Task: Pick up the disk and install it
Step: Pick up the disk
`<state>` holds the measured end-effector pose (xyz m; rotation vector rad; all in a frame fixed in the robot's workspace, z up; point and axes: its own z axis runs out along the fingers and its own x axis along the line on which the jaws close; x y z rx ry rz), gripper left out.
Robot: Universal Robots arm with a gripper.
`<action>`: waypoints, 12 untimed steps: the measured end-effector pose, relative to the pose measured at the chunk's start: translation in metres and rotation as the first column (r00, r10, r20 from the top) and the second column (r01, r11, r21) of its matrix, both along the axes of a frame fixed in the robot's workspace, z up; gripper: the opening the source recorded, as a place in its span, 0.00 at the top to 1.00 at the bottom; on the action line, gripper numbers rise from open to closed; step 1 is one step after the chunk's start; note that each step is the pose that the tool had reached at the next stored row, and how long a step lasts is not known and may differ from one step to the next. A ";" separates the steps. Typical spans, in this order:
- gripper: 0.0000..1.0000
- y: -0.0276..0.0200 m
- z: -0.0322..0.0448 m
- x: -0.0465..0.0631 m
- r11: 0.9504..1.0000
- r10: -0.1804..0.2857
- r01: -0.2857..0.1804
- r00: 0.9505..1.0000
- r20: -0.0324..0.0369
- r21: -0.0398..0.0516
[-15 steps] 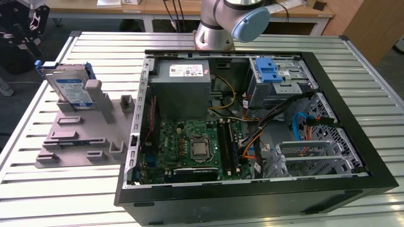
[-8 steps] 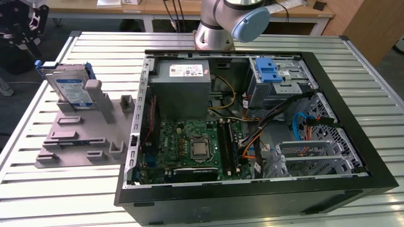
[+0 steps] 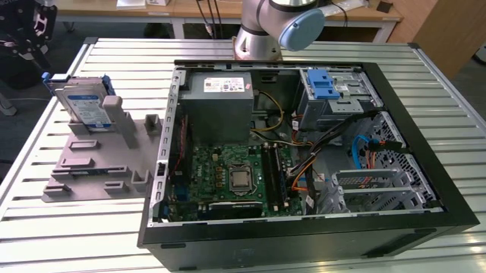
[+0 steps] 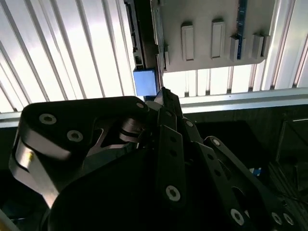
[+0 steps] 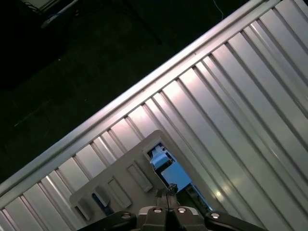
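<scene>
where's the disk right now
In the exterior view the disk stands on edge in the grey holder at the exterior view's left, on the slatted table beside the open computer case.

The disk (image 3: 82, 105) — silver hard drive, white-and-blue label, blue carrier frame — stands on edge, slightly tilted, in the grey holder (image 3: 91, 170) at the exterior view's far left, apart from the computer case (image 3: 304, 239).
</scene>
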<state>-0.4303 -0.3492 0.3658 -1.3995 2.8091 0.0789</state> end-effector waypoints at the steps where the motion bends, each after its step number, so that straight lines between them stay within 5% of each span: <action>1: 0.89 0.0000 0.0000 0.000 1.000 0.014 -0.014 1.000 0.000 0.000; 12: 0.89 0.0000 0.0000 0.000 0.999 0.051 -0.051 0.999 0.002 0.000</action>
